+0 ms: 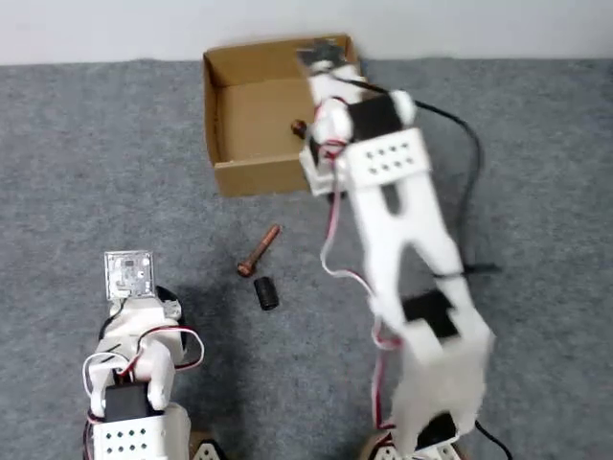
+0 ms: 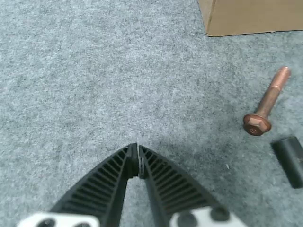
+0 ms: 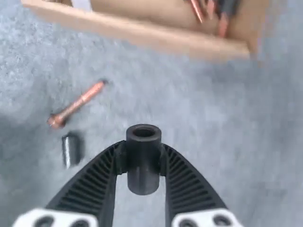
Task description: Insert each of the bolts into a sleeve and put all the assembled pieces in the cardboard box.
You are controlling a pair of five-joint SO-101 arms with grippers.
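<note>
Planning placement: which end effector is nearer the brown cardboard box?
Right. The right end effector, gripping a black cylindrical sleeve, is near the cardboard box; the left end effector is far off.

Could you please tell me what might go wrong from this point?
1. The sleeve in the right gripper has an empty bore, yet it hangs near the cardboard box; releasing there would probably box an unassembled piece.
2. The loose bolt and second sleeve lie on their sides on the carpet and may roll if nudged.
</note>
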